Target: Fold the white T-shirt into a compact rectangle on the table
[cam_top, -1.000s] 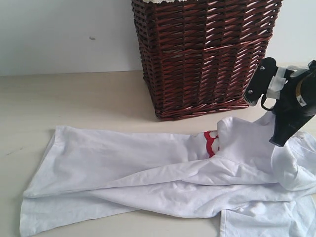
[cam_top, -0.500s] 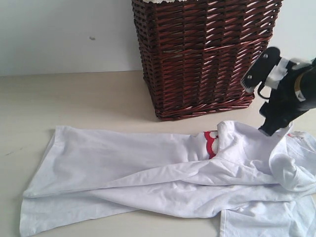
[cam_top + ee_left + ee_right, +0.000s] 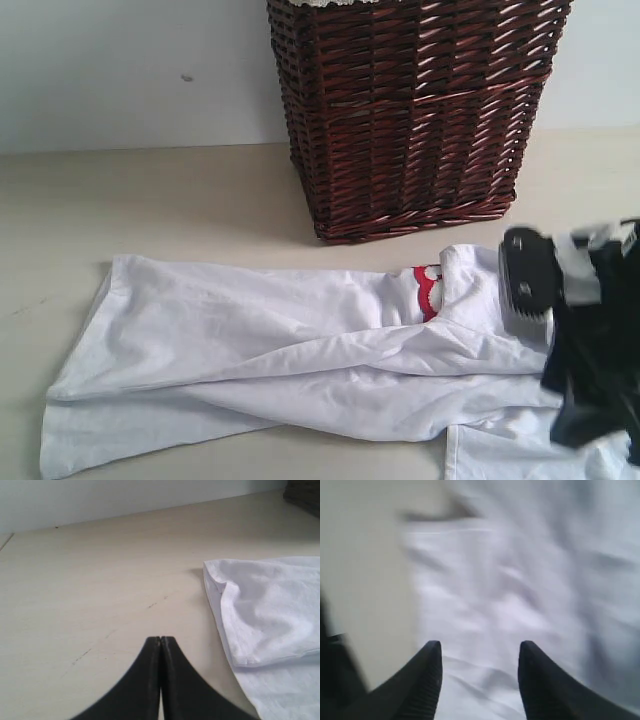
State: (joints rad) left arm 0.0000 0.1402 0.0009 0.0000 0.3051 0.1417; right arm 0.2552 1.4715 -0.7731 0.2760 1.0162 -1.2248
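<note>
I see the tee (image 3: 250, 350) lying crumpled across the counter (image 3: 150, 200), from eight o'clock round to four. Its red lettering peeks out just below the basket (image 3: 410, 110) at one o'clock. My right fingers (image 3: 427, 675) hang released over the cloth at four o'clock, gripping nothing. My left fingers (image 3: 150, 680) are clenched empty above bare counter, near the tee's edge.

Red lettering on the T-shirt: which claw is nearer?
Right. The right claw hangs open over the white T-shirt, at the end with the red lettering. The left claw, shut, is over the table beside the hem corner at the opposite end.
</note>
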